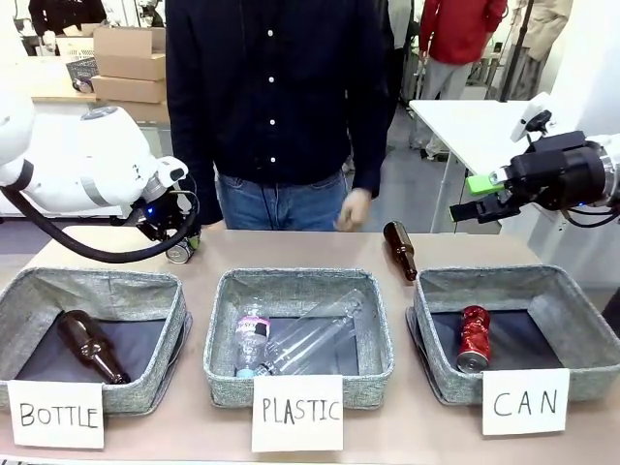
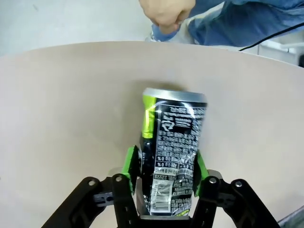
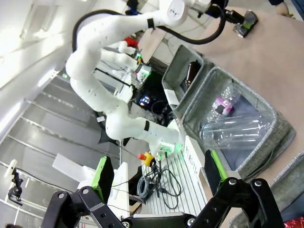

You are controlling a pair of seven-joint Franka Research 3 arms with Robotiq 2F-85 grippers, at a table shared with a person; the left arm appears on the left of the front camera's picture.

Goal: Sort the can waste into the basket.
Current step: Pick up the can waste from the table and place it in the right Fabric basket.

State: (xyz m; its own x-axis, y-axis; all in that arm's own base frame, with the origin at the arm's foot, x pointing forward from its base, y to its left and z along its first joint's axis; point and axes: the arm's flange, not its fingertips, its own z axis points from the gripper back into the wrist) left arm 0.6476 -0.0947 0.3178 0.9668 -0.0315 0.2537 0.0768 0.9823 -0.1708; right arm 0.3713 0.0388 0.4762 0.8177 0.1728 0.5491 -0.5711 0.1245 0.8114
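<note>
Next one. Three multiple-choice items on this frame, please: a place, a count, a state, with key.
1. Where is the red can? A in the CAN basket; B in the left hand; C in the PLASTIC basket.
2. How many brown bottles show? A one; B two; C three.
3. The right hand is: A open, empty; B shut on a can; C shut on a bottle.
1 A, it lies on that basket's dark lining. 2 B, one lies in the BOTTLE basket, one on the table. 3 A, it stands wide with nothing in it.
</note>
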